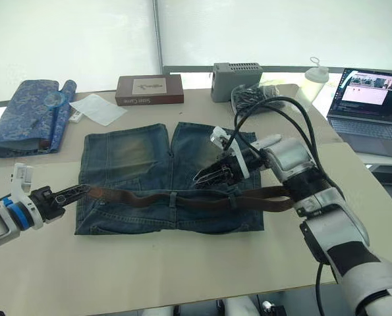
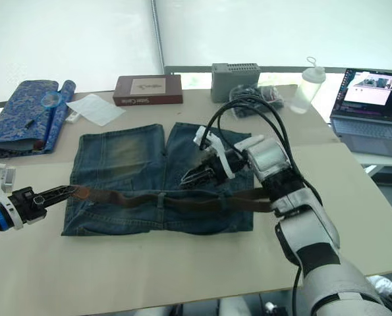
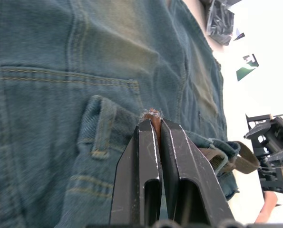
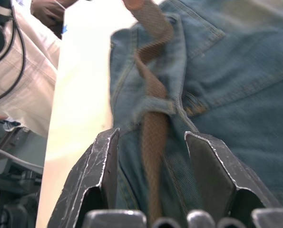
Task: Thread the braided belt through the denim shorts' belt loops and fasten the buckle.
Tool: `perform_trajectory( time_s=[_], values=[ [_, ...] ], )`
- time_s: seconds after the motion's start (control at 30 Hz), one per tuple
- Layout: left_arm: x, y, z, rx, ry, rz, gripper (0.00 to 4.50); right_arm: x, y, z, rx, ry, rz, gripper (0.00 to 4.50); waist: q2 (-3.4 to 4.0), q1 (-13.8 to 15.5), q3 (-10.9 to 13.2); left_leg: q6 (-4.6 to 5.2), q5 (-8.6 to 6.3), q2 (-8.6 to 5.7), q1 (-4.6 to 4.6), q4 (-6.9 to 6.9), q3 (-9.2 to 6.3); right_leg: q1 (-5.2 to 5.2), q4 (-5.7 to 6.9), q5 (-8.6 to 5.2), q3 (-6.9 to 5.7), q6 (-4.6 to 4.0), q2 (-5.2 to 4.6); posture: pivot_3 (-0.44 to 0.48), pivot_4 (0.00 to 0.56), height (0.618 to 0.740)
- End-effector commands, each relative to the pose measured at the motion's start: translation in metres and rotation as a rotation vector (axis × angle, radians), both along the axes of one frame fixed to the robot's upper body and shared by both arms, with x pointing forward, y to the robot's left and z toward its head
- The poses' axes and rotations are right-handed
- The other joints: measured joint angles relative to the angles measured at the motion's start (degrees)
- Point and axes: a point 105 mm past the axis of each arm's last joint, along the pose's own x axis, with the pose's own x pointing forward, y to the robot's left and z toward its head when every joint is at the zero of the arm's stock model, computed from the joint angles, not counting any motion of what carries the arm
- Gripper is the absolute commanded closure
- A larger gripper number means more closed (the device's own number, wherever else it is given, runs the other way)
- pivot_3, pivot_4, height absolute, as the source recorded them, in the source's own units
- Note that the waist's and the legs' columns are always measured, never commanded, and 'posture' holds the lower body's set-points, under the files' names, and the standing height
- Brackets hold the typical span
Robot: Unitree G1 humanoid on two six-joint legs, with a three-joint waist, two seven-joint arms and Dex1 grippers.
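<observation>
The denim shorts (image 1: 143,164) lie flat on the table, waistband toward me. The braided belt (image 1: 202,201) runs along the waistband, passing under a belt loop (image 1: 174,199) near the middle. My left gripper (image 1: 84,189) is at the shorts' left edge, shut on the belt's left end; its brown tip (image 3: 153,115) peeks between the fingers beside another belt loop (image 3: 102,128). My right gripper (image 1: 202,176) hovers open just above the belt, right of centre, with the strap (image 4: 153,128) running between its spread fingers. The belt's right end passes under my right arm. The buckle is hidden.
A rolled blue patterned cloth (image 1: 28,115) lies at the far left, with white paper (image 1: 98,108) and a brown box (image 1: 149,90) behind the shorts. A grey box (image 1: 236,80), black cables (image 1: 255,95), a bottle (image 1: 314,79) and a laptop (image 1: 370,108) stand far right. A person's hand (image 4: 48,9) is nearby.
</observation>
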Motion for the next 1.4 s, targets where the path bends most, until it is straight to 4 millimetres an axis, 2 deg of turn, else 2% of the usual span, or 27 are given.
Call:
perform_trajectory(
  time_s=[0.03,0.33,0.43,0.57,0.6,0.8,0.97,1.17,1.23,1.4],
  values=[
    [0.003,-0.001,0.009,0.024,-0.041,-0.001,4.5,-0.002,0.012,-0.007,-0.059,-0.151,-0.035,2.03,0.0,-0.03,0.0,-0.01,0.01,0.0,0.0,0.0,0.02,-0.02,0.01,0.01,0.01,-0.02,0.0,0.0,0.15,0.74],
    [-0.001,-0.003,0.006,0.023,-0.04,-0.006,4.5,-0.009,0.023,-0.021,-0.132,-0.229,-0.12,2.03,-0.02,0.02,-0.01,-0.16,0.12,-0.04,-0.22,0.07,0.12,-0.55,0.54,0.03,-0.01,-0.05,-0.08,0.0,0.15,0.74],
    [-0.003,-0.004,0.005,0.028,-0.036,-0.011,4.5,-0.012,0.025,-0.028,-0.126,-0.141,-0.126,2.85,-0.02,0.0,-0.01,-0.14,0.11,-0.02,-0.2,0.07,0.12,-0.55,0.55,0.03,-0.01,-0.06,-0.06,0.0,0.15,0.74],
    [-0.005,-0.003,0.004,0.033,-0.031,-0.013,4.5,-0.022,0.027,-0.04,-0.13,0.037,-0.089,4.27,-0.03,0.08,-0.02,-0.13,0.11,-0.03,-0.2,0.07,0.12,-0.55,0.56,0.03,-0.02,-0.06,-0.05,0.0,0.15,0.74],
    [-0.006,-0.003,0.004,0.034,-0.028,-0.015,4.5,-0.023,0.027,-0.043,-0.13,0.086,-0.083,4.45,-0.03,0.02,-0.02,-0.12,0.11,-0.03,-0.2,0.07,0.13,-0.54,0.55,0.03,-0.02,-0.07,-0.05,0.0,0.15,0.74],
    [-0.012,0.002,0.007,0.023,-0.023,-0.013,4.5,-0.023,0.025,-0.039,-0.087,0.31,-0.031,4.45,-0.03,-0.25,-0.02,-0.11,0.1,-0.01,-0.18,0.07,0.14,-0.56,0.57,0.03,-0.02,-0.07,-0.02,0.0,0.15,0.74],
    [-0.016,0.01,0.013,0.011,-0.008,-0.01,4.5,-0.036,0.012,-0.03,-0.079,0.591,0.082,4.45,-0.03,-0.34,-0.01,-0.08,0.08,-0.01,-0.21,0.07,0.15,-0.57,0.56,0.03,-0.05,-0.07,-0.01,0.0,0.15,0.74],
    [-0.025,0.016,0.018,0.015,0.017,-0.024,4.5,-0.022,0.011,-0.044,-0.158,0.576,0.049,4.45,-0.03,-0.37,-0.02,-0.1,0.09,-0.02,-0.19,0.07,0.15,-0.58,0.58,0.03,-0.04,-0.07,-0.01,0.0,0.15,0.74],
    [-0.026,0.024,0.016,0.026,0.034,0.009,4.5,-0.017,0.009,-0.051,-0.172,0.563,0.027,4.45,-0.03,-0.41,-0.02,-0.12,0.09,-0.01,-0.19,0.07,0.15,-0.61,0.63,0.03,-0.04,-0.07,-0.01,0.0,0.15,0.74],
    [-0.016,0.025,0.016,0.057,0.037,0.028,4.5,0.0,0.005,-0.07,-0.214,0.47,-0.081,4.45,-0.11,-0.34,-0.07,-0.14,0.1,-0.02,-0.12,0.07,0.15,-0.55,0.65,0.03,-0.05,-0.07,-0.01,0.0,0.15,0.74]
  ],
)
